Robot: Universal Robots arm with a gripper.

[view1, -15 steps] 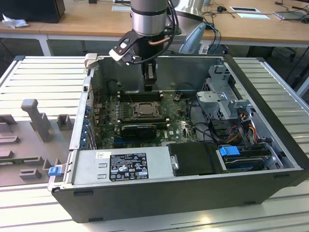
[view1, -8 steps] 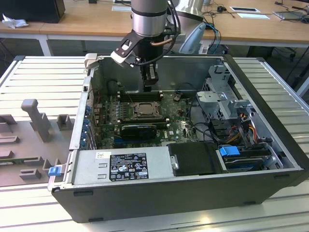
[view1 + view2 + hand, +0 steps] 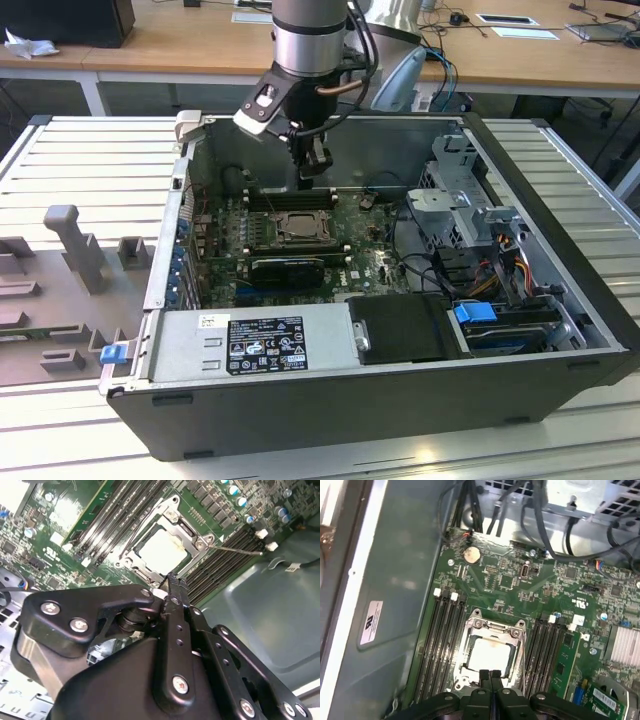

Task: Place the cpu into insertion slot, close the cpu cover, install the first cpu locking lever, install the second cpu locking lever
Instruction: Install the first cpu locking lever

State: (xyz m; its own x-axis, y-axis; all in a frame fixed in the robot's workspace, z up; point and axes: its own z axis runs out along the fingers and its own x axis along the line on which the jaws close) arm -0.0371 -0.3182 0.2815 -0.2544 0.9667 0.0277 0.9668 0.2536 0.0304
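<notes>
From here I read the cpu (image 3: 490, 655) as already seated in the insertion slot (image 3: 278, 236), which sits in the middle of the exterior view on the motherboard (image 3: 510, 580) inside the open computer case (image 3: 400, 400) on the slatted counter (image 3: 90, 140). The cpu cover (image 3: 495, 627) looks folded flat over it, with the pale chip top showing through the cut-out and the black memory slots (image 3: 442, 640) on either side. The gripper (image 3: 490, 672) hangs a little way above the far side of the socket frame. Its jaws are clenched tip to tip with nothing I can make out between them, and the tips are clear of the frame. In the second wrist view a thin wire locking lever (image 3: 235, 549) juts out from a corner of the socket across the memory slots, apparently not latched, so I judge the lever work is the step in hand. I cannot tell which of the two levers this is. That calls for fine alignment, since the wire is slim and springy. The closed tips would have to bear squarely on it and carry it under its catch without sliding onto the memory slots or scraping the board.
</notes>
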